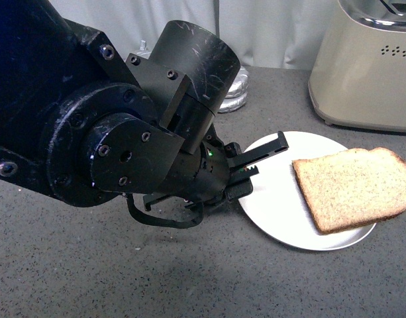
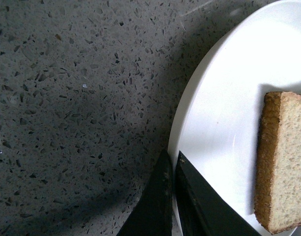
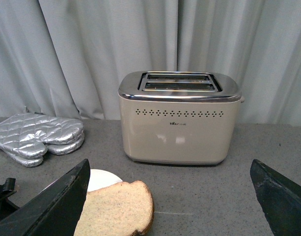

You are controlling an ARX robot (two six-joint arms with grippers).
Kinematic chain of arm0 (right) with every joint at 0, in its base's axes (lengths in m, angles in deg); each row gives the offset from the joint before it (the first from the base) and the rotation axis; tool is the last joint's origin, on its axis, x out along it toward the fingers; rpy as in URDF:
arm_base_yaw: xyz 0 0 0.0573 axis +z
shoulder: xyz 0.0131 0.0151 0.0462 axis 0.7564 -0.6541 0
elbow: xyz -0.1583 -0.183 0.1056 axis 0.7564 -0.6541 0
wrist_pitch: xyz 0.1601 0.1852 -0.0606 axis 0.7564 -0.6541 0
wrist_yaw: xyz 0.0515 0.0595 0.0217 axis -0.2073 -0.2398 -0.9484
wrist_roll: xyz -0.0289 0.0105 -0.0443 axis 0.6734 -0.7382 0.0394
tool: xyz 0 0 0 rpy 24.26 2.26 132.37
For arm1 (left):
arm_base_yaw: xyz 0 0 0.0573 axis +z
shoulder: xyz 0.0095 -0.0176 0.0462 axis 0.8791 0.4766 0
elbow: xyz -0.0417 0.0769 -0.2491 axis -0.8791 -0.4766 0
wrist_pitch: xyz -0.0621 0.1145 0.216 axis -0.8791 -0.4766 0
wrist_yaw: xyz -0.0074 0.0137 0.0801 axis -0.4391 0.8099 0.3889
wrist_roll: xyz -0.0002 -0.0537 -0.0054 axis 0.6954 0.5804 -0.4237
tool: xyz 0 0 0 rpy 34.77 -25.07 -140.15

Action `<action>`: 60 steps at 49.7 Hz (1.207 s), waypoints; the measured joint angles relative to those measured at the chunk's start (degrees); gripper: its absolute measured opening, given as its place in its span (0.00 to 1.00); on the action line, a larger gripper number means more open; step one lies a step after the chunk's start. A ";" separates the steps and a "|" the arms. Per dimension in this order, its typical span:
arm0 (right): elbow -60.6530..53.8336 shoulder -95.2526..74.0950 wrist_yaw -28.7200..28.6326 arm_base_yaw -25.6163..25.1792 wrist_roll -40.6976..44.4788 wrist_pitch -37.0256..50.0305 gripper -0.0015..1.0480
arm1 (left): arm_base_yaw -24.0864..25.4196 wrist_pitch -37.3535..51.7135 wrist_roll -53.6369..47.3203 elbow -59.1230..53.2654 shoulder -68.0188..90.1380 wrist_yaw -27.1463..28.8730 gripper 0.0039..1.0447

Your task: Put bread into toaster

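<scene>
Two black fingers of my left gripper (image 2: pixel 173 162) are pressed almost together with the left rim of the white plate (image 1: pixel 275 212) held between them. The bulky left arm (image 1: pixel 123 132) behind them fills much of my front camera and hides the speckled grey counter (image 1: pixel 90 265) on that side of the plate.

The plate itself is held slightly off the counter. The bread (image 1: pixel 355 189), one light-brown speckled slice with a darker crust, is over the plate's right half. Its far-right corner reaches out past the plate's rim, towards the edge of my front view. From the left wrist camera I see its crust edge on, with bare white plate between it and the left gripper's fingers.

My right gripper (image 3: pixel 170 162) is spread wide, its two dark fingers far apart. The slice lies well away from both, only seen past one of them, rounded top pointing away from the wrist. The bread is resting on the plate.

Beyond the plate and slightly to its right stands the toaster (image 3: pixel 179 123). It is cream-beige with a row of small holes along its side, and the two slots in its chrome top are open and empty. Beyond the plate on its left, a pair of silver quilted oven mitts (image 3: pixel 37 137) lies stacked on the counter. A grey curtain (image 3: pixel 91 49) hangs behind everything.
</scene>
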 joint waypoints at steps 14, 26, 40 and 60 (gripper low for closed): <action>0.00 0.00 0.00 0.00 0.00 0.00 0.91 | -0.37 -1.25 1.05 1.81 1.38 0.72 0.07; 0.00 0.00 0.00 0.00 0.00 0.00 0.91 | 0.20 -1.33 1.53 2.71 1.84 0.94 0.47; 0.00 0.00 0.00 0.00 0.00 0.00 0.91 | 3.52 0.98 5.07 0.48 -0.61 0.44 0.89; 0.00 0.00 0.00 0.00 0.00 0.00 0.91 | 13.77 5.01 4.55 -14.45 -10.88 -1.05 0.94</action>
